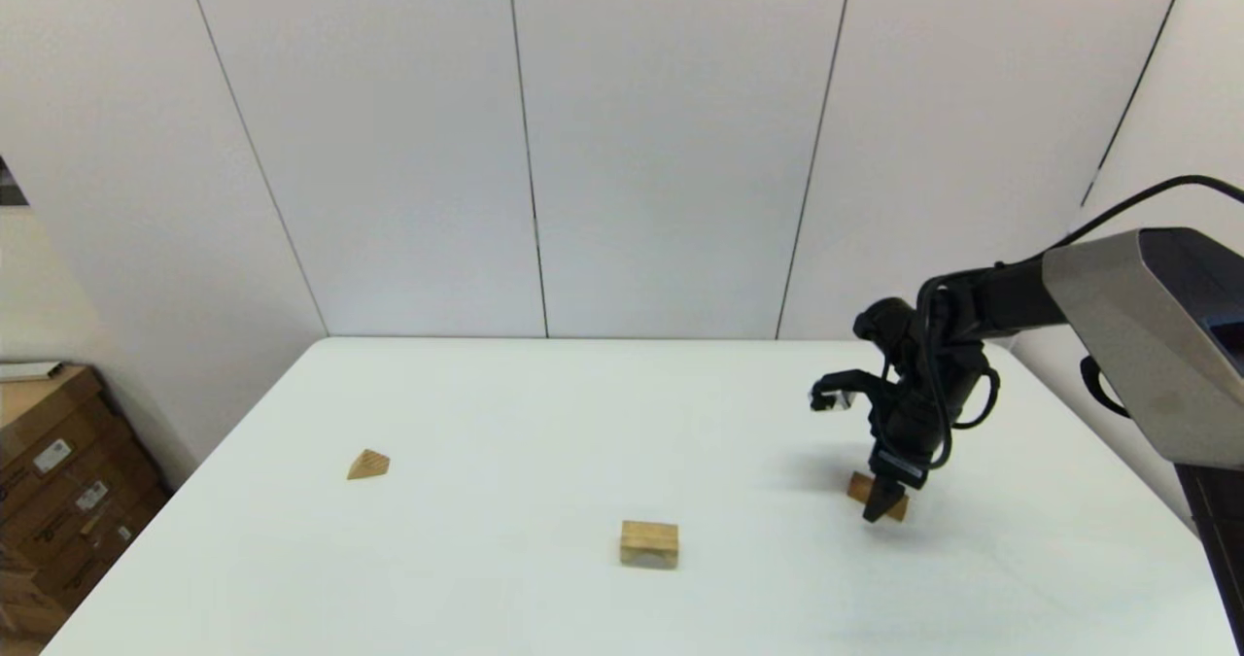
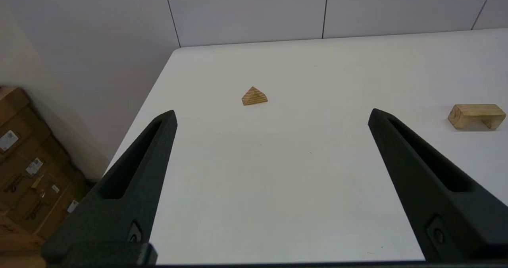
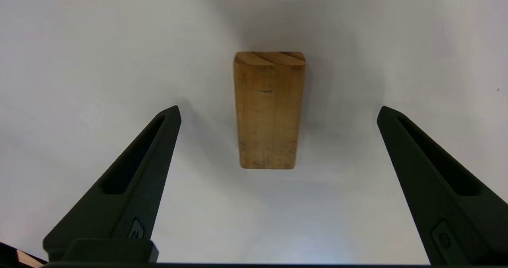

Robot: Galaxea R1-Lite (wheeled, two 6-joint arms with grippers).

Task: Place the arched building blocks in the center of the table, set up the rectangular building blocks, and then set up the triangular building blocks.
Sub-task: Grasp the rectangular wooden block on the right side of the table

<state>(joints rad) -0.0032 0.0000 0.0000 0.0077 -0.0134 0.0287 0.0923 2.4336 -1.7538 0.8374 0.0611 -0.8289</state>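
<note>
Right gripper [image 3: 278, 113] hangs wide open over the flat rectangular block [image 3: 269, 109]; arched block [image 1: 649, 543] sits centred, triangular block [image 1: 368, 465] untouched.

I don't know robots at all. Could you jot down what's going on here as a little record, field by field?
Table: white table
Arched block: arched building block, standing on its two legs near the middle
Flat block: rectangular building block, lying flat on the robot's right side
Wedge: triangular building block, on the left side
Right gripper: right gripper, open, over the flat block
Left gripper: left gripper, open, holding nothing
</note>
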